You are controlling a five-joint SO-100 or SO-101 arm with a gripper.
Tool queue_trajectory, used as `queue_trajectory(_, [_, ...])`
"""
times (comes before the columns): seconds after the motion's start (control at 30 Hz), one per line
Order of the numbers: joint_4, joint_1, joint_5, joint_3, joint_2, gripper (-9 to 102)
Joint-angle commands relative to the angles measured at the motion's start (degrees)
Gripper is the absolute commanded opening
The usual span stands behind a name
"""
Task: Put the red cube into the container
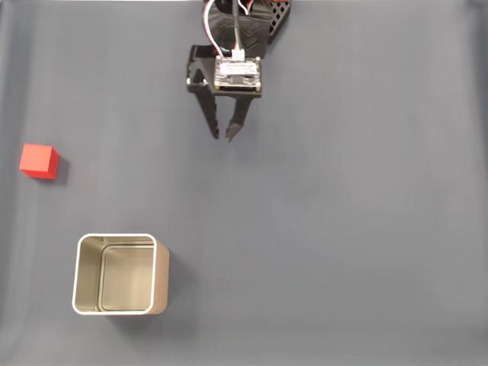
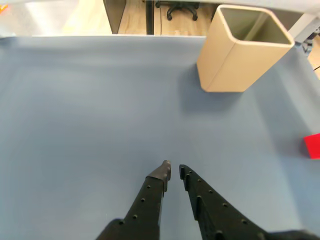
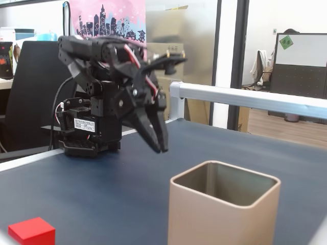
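A small red cube (image 1: pixel 39 161) rests on the blue-grey mat at the left edge of the top-down fixed view; it also shows at the wrist view's right edge (image 2: pixel 313 146) and at the low fixed view's bottom left (image 3: pixel 31 231). The container (image 1: pixel 116 274), a square beige tin with a pale rim, stands upright and empty below the cube; it appears too in the wrist view (image 2: pixel 243 47) and in the low fixed view (image 3: pixel 224 209). My black gripper (image 1: pixel 223 136) hovers above the mat near the top centre, far from both, shut with nothing held (image 2: pixel 173 171) (image 3: pixel 162 148).
The blue-grey mat (image 1: pixel 343 229) covers the table. The arm's base (image 3: pixel 87 130) sits at the back edge. An aluminium rail (image 3: pixel 245 97) borders the far side, with office furniture beyond it.
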Motion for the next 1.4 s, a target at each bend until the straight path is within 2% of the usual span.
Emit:
queue_trajectory(0.0, [3.5,1.9,-2.5,-11.9,-4.5,2])
queue_trajectory(0.33, [17.8,16.0,-12.5,-38.2,-26.5,2])
queue_trajectory(0.73, [20.2,32.3,-26.7,-58.9,-46.5,8])
queue_trajectory(1.0, [12.9,38.9,-27.2,-65.0,-54.3,23])
queue_trajectory(1.2, [5.5,42.5,-24.7,-68.2,-59.3,40])
queue_trajectory(1.37, [-3.1,44.3,-27.4,-68.4,-64.3,43])
